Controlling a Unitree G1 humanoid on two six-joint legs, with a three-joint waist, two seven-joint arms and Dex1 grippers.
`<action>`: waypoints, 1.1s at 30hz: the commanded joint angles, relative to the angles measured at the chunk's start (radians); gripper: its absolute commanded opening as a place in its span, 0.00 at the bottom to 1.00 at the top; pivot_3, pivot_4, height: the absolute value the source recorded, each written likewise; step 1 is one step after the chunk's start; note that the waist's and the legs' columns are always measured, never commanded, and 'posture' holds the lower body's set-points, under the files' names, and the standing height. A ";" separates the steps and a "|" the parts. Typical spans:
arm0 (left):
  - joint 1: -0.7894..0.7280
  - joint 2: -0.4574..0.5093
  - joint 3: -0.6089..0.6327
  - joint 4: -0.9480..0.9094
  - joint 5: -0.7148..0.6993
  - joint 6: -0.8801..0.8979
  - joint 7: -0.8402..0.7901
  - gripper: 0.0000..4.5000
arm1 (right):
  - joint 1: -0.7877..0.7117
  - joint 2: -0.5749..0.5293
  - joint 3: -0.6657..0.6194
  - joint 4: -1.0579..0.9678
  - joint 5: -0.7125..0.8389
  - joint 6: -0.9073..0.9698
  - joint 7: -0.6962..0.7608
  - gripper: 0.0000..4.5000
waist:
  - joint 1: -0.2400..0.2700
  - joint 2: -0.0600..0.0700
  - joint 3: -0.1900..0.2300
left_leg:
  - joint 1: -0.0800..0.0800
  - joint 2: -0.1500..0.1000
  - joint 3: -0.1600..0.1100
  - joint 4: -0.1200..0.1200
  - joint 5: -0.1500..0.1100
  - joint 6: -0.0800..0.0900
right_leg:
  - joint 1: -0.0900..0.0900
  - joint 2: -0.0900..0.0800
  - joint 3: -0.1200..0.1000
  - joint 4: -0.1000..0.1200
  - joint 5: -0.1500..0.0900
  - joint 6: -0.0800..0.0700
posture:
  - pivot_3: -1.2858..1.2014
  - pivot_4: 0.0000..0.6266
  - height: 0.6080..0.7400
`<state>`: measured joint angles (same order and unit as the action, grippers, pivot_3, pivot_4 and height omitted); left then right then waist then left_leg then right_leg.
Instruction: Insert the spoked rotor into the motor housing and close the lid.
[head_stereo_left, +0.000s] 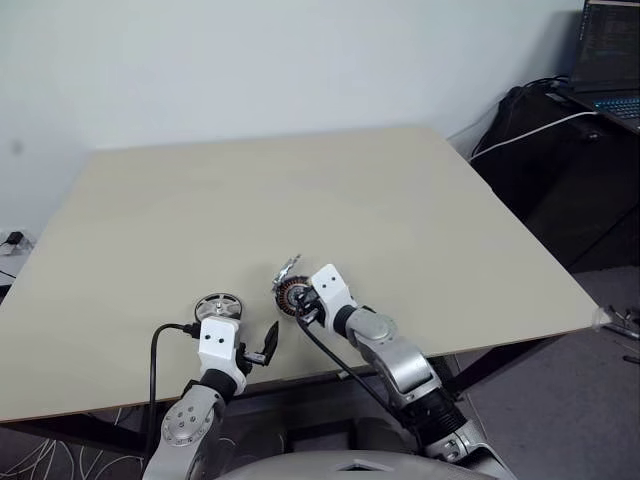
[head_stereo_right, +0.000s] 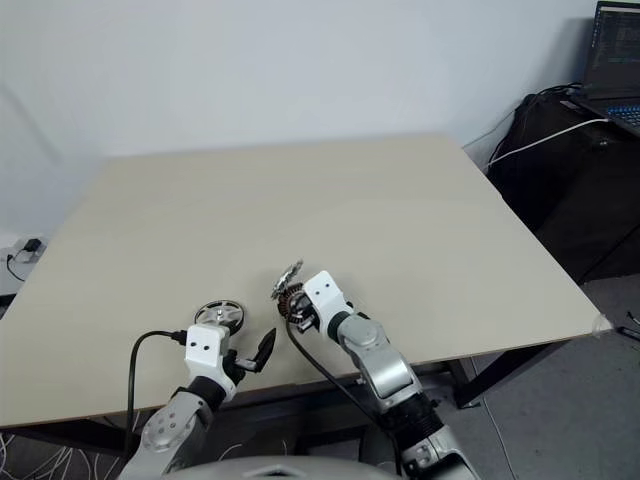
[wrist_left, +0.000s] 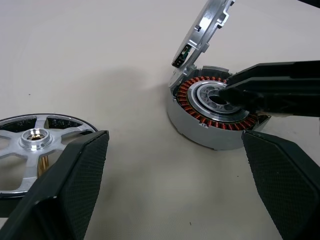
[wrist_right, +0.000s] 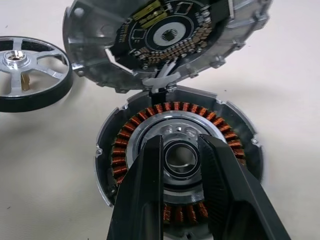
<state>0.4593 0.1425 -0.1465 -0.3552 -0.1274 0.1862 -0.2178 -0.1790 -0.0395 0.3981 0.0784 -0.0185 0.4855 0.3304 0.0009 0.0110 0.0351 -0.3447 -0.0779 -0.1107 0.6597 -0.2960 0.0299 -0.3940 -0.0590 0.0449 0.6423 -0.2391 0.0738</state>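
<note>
The spoked rotor (head_stereo_left: 218, 305), a silvery wheel with a dark rim, lies flat on the table just ahead of my left gripper (wrist_left: 180, 200), which is open and empty. To its right sits the motor housing (wrist_right: 125, 145) with its ring of copper windings showing. The lid (wrist_right: 165, 35) stands raised on its hinge at the housing's far rim, circuit board facing me. My right gripper (wrist_right: 180, 145) hovers over the housing's centre bearing. Its fingers are a narrow gap apart with nothing gripped between them.
The beige table (head_stereo_left: 300, 190) stretches far ahead and to both sides. A black cable (head_stereo_left: 155, 350) trails from the left wrist. At the right stands a dark desk with a laptop (head_stereo_left: 610, 50) and cables, well away from the parts.
</note>
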 joint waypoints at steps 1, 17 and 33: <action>-0.007 -0.001 0.005 -0.039 0.003 -0.023 0.003 1.00 | -0.032 0.019 0.011 0.004 -0.007 -0.036 0.008 0.15 | -0.001 0.000 0.000 | 0.000 0.000 0.000 0.000 0.000 0.000 | 0.000 0.000 0.000 0.000 0.000 0.000 | 0.52 0.00 1.00; -0.014 -0.005 0.009 -0.031 0.001 -0.028 0.003 1.00 | -0.084 0.045 -0.014 0.115 -0.020 -0.080 0.002 0.15 | -0.012 0.000 0.000 | 0.000 0.000 -0.001 -0.001 0.000 0.000 | 0.000 0.001 0.000 0.000 0.002 -0.001 | 0.52 0.00 1.00; -0.009 -0.001 0.017 -0.010 -0.002 -0.045 -0.005 1.00 | 0.020 -0.035 -0.043 -0.298 0.087 0.125 0.086 0.22 | -0.011 0.000 0.000 | -0.001 0.000 -0.002 -0.001 0.000 0.000 | -0.001 0.000 -0.001 0.000 0.001 0.001 | 0.52 0.00 1.00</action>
<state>0.4579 0.1412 -0.1360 -0.3541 -0.1284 0.1651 -0.2192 -0.1614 -0.0716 0.3582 -0.1641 0.0545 0.5682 0.4109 -0.0101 0.0113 0.0350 -0.3455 -0.0778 -0.1126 0.6589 -0.2963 0.0296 -0.3948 -0.0590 0.0438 0.6424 -0.2384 0.0752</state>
